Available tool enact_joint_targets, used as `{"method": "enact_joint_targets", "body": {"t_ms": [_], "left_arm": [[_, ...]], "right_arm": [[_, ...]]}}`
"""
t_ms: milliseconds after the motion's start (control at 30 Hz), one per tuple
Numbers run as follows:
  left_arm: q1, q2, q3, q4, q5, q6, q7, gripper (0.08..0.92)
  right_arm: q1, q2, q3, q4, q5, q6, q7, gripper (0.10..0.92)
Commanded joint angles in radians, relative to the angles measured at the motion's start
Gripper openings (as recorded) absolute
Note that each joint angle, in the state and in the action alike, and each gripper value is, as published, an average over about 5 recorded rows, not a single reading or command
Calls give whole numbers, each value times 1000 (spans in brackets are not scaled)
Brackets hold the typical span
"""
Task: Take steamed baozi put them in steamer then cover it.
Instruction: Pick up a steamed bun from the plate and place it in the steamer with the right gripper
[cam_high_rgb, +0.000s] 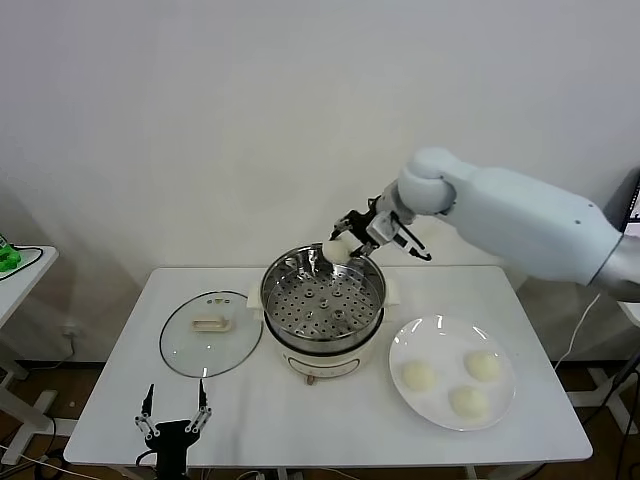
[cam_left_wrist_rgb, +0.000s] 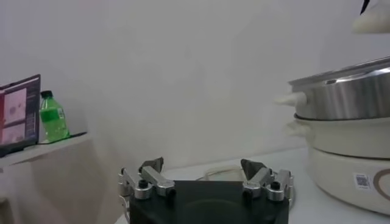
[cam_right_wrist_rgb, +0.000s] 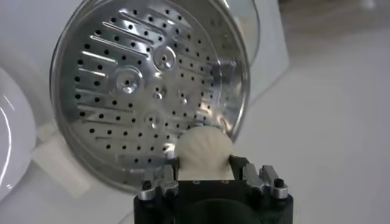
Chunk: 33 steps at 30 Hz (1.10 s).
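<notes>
White tabletop (cam_high_rgb: 300, 400), perforated steel steamer (cam_high_rgb: 322, 300).

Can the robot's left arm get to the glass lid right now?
Probably yes. The left gripper waits open at the table's near edge, and the cover lies flat just beyond it, with bare table between them. The right gripper is busy holding a baozi over the steamer.

Steamer (cam_high_rgb: 322, 312) mid-table — cover (cam_high_rgb: 211, 333) to its left; plate (cam_high_rgb: 452, 373) with three baozi (cam_high_rgb: 418, 376) right.
</notes>
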Motion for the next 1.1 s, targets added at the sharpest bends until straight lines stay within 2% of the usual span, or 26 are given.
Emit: {"method": "enact_joint_targets", "body": {"t_ms": [33, 767, 1100], "left_arm": [[1, 0, 0, -1, -1, -1, 0, 823], [27, 2, -22, -10, -10, -26, -5, 823], [23, 3, -25, -10, -13, -26, -5, 823]], "right_arm": [[-51, 70, -19, -74, -105, 104, 25, 548], [-118, 174, 53, -269, -302, 219, 83, 553], [-140, 202, 74, -316, -329, 243, 103, 556]]}}
